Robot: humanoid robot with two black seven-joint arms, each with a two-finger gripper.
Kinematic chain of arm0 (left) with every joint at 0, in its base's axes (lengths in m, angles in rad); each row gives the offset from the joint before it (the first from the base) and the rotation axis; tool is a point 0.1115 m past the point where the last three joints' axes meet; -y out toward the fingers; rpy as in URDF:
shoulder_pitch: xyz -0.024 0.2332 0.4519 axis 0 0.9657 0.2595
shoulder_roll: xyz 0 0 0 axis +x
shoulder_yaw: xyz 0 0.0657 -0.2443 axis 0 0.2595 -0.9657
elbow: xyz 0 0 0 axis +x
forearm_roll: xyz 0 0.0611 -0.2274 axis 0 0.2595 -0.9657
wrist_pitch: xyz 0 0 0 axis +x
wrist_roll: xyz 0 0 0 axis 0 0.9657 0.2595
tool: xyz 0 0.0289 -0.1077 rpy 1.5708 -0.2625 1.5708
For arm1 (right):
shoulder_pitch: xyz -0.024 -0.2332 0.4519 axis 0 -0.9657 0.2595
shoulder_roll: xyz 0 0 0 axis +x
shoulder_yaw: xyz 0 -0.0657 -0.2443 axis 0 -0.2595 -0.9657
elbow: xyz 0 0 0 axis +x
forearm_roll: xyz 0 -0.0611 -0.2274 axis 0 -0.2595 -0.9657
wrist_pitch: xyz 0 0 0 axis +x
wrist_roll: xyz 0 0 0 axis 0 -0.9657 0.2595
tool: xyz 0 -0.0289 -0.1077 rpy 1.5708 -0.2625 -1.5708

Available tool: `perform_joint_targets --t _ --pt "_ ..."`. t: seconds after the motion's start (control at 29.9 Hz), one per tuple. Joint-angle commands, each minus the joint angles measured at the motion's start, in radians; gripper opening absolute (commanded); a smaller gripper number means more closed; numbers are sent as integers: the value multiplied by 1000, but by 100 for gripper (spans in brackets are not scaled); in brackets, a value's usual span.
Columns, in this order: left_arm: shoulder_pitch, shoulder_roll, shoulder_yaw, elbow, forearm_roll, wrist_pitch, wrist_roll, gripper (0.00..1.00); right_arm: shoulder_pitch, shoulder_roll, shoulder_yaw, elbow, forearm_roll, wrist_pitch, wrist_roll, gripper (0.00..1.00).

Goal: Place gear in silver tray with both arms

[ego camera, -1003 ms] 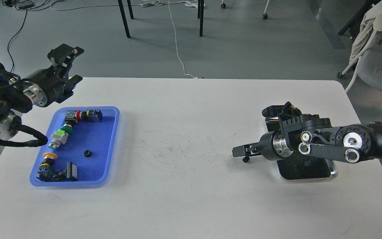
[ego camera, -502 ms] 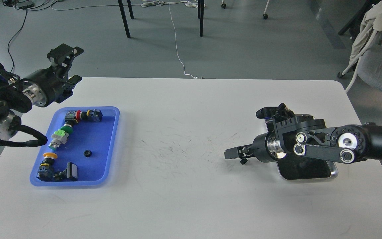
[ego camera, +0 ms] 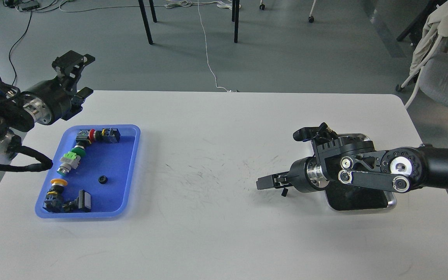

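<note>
While your right arm (ego camera: 422, 171) reaches in low from the right edge, it lies across the silver tray (ego camera: 391, 203), which sits on the right part of the white table (ego camera: 216, 233), and covers most of it; only the tray's near end and a strip of its far rim show. Your right gripper (ego camera: 265, 182) points left over bare tabletop, just past the tray's left edge, seen side-on and dark, so you cannot tell whether its fingers are apart or together, nor whether anything is in them. Your left gripper (ego camera: 74, 76) hangs at the table's far left corner, beyond the blue tray (ego camera: 130, 171), its two fingers spread apart with nothing between them. In the blue tray you have a small black gear (ego camera: 102, 179) lying alone on the floor near the middle, with a line of push-button switches (ego camera: 70, 160) along the left side. The gear is well apart from both grippers.
</note>
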Motion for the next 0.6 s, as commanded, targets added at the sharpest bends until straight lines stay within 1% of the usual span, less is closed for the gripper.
perform_joint_targets --t 0.0,0.57 --pt "0 1 0 -1 0 0 0 98 2 -4 -1 4 0 25 1 90" --pt "0 8 0 -1 0 0 0 98 6 -19 -7 22 -1 60 1 91"
